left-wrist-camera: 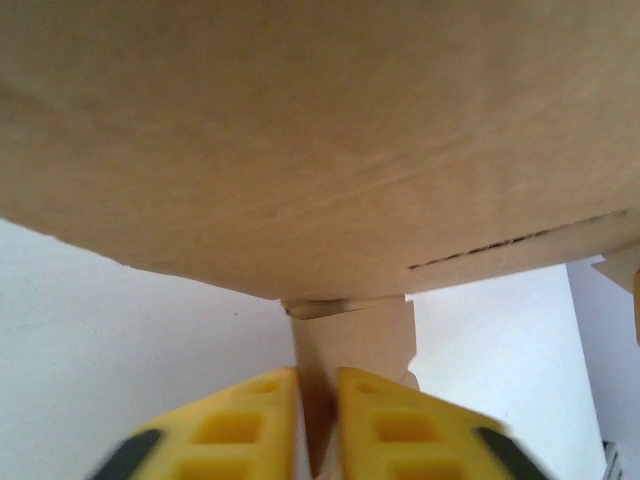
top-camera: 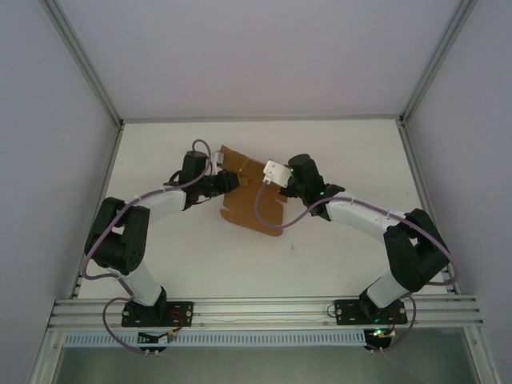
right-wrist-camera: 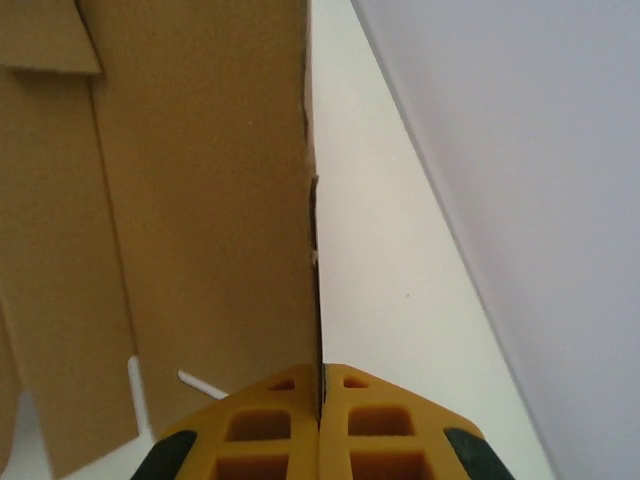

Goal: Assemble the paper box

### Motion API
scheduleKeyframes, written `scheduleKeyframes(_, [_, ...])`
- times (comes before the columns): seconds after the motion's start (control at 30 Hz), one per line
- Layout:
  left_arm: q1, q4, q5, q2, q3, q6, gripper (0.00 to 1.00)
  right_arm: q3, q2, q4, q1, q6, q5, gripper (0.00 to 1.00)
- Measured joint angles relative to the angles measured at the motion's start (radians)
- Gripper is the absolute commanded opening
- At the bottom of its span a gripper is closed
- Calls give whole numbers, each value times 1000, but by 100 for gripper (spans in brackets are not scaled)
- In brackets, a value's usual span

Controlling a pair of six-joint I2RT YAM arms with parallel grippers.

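I have the paper box (top-camera: 250,204) gripped only with my right pincer.
My left pincer (left-wrist-camera: 318,388) is opening around a tab at its 9 o'clock side; my right pincer (right-wrist-camera: 320,374) clamps its 3 o'clock edge.

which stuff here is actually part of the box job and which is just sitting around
Job:
paper box, a die-cut cardboard sheet
left gripper and right gripper, only the right one pinching it

Not the job:
white table
metal rail at the near edge
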Motion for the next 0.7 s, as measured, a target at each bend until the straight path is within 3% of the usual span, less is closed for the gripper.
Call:
scheduleKeyframes(0.03, [-1,-3,-6,0,0,-3,38,0,10,10,13,-23,23,0])
scheduleKeyframes(0.07, [-2,-8,-18,0,0,-8,52,0,23,24,25,-46,46,0])
scheduleKeyframes(0.27, [-8,-152,-166,-32,-6,19,77,-6,74,100,41,-175,143,0])
scheduleKeyframes(0.43, [-7,-361,-362,-185,1,76,100,-36,108,192,41,-282,180,0])
scheduleKeyframes(0.57, [18,-489,-473,-206,104,111,100,-75,155,282,41,-354,202,0])
scheduleKeyframes(0.7, [86,-523,-495,-154,217,130,100,-85,169,327,41,-388,209,0])
